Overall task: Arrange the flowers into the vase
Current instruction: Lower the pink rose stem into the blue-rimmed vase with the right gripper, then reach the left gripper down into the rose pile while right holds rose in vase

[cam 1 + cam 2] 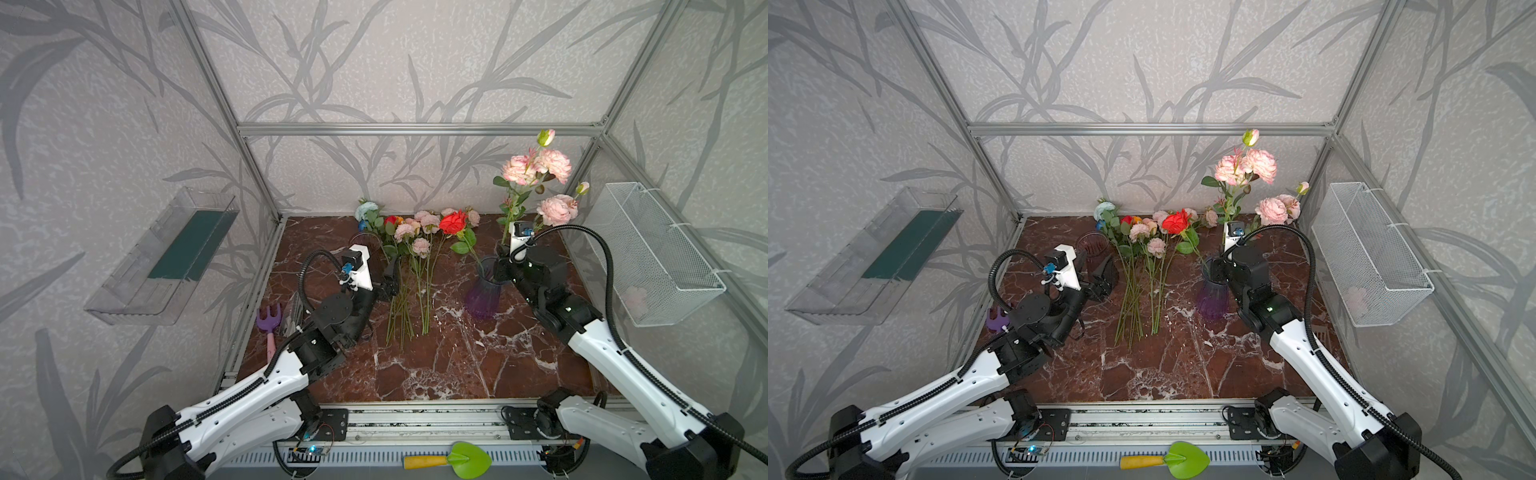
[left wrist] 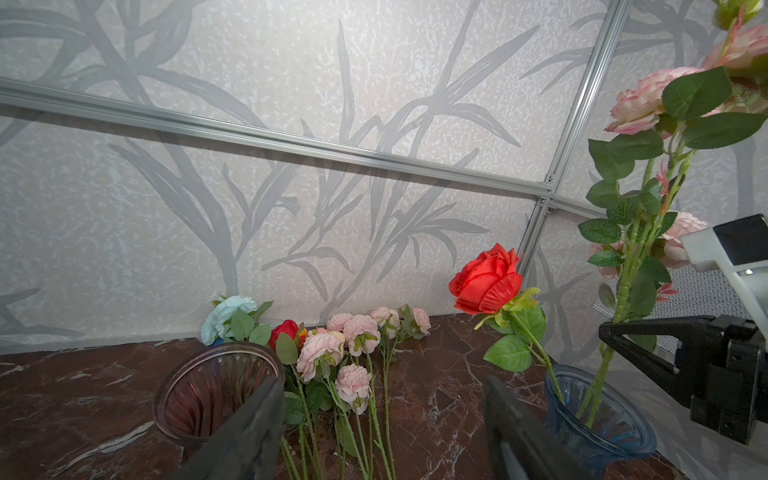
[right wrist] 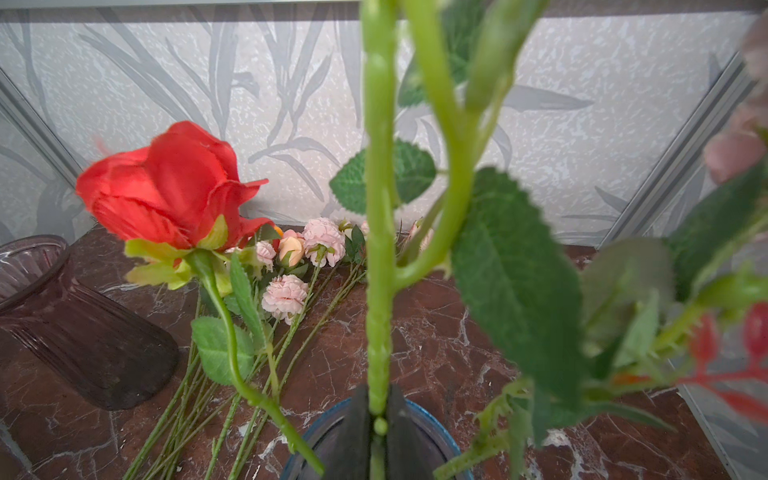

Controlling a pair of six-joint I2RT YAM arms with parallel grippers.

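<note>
A tinted glass vase (image 1: pixel 484 293) (image 1: pixel 1212 297) (image 2: pixel 598 419) stands right of the table's middle. A red rose (image 1: pixel 453 221) (image 3: pixel 166 187) leans out of it. My right gripper (image 1: pixel 500 266) (image 3: pixel 379 401) sits at the vase mouth, shut on the green stem (image 3: pixel 378 249) of a tall spray of pink blooms (image 1: pixel 536 166) (image 1: pixel 1246 166), which stands upright over the vase. Several more flowers (image 1: pixel 411 249) (image 1: pixel 1142 249) (image 2: pixel 353 353) lie on the table, blooms toward the back wall. My left gripper (image 1: pixel 392 274) (image 2: pixel 382 382) hangs open just left of their stems, holding nothing.
A dark reddish glass vase (image 1: pixel 365 245) (image 2: pixel 216 395) stands behind the left gripper. A white wire basket (image 1: pixel 660 253) hangs on the right wall and a clear tray (image 1: pixel 162 253) on the left. A purple toy rake (image 1: pixel 269 322) lies at the table's left edge, a green trowel (image 1: pixel 457 460) in front.
</note>
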